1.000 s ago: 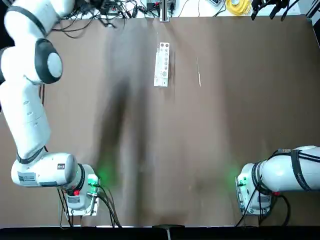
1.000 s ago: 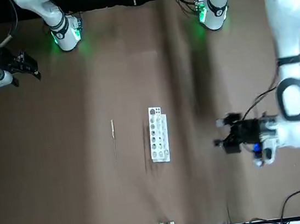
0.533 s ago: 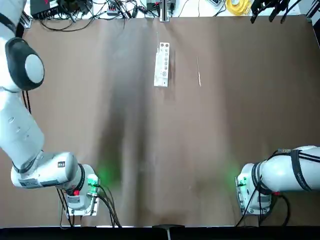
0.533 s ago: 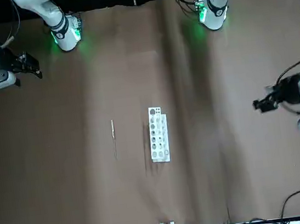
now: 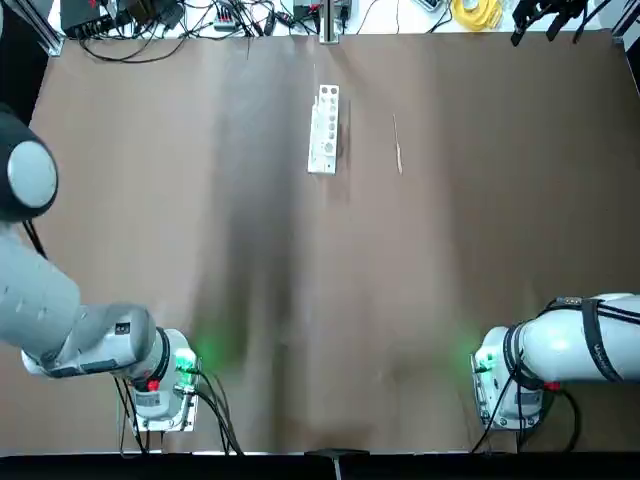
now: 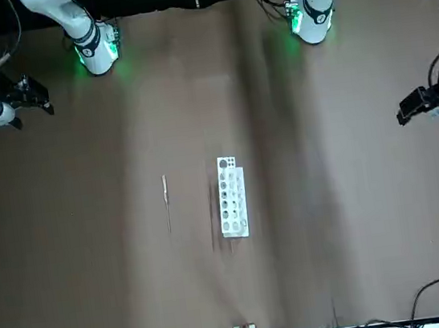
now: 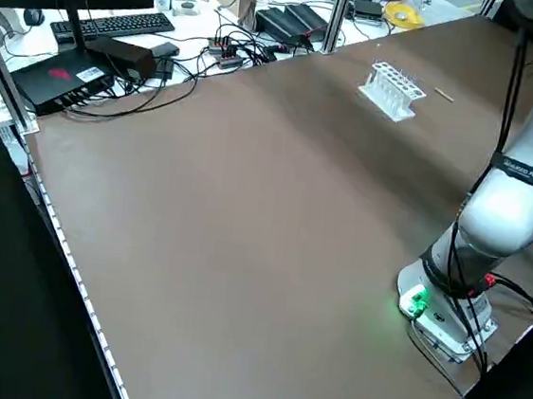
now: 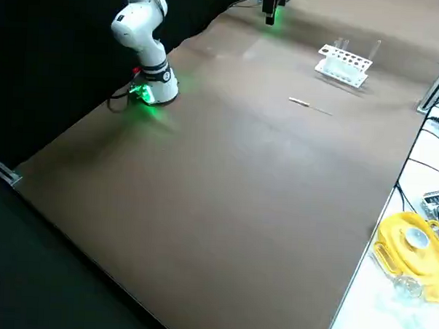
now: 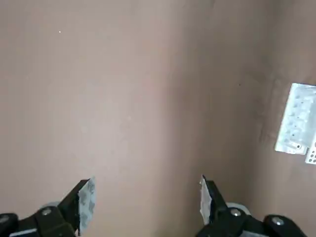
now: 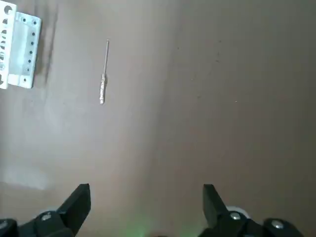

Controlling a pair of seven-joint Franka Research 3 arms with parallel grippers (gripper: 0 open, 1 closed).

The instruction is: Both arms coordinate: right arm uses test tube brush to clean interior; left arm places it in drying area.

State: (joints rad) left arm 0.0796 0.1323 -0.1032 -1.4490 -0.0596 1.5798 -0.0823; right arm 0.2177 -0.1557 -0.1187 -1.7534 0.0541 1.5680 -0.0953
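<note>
The drying area, a white rack (image 5: 323,130) with round holes, lies at the far middle of the brown table. The thin test tube brush (image 5: 398,143) lies flat on the cloth just to its right, apart from it. Clear tubes show in the rack, but none in either gripper. My left gripper (image 6: 404,114) hangs high over the table's left edge, open and empty; its wrist view shows the rack (image 9: 296,126) far off. My right gripper (image 6: 33,98) hovers high on the right side near its base, open and empty, with the brush (image 10: 104,74) and rack (image 10: 17,52) well beyond it.
Cables and electronics (image 5: 200,15) line the table's far edge, with a yellow object (image 5: 476,12) at the far right corner. A keyboard (image 7: 113,23) and boxes sit on the bench beyond. Both arm bases (image 5: 160,385) (image 5: 510,385) stand at the near edge.
The left arm has swung from close beside the rack out to the table's left edge and back toward the robot. The right gripper shifted only slightly. Rack and brush stayed put.
</note>
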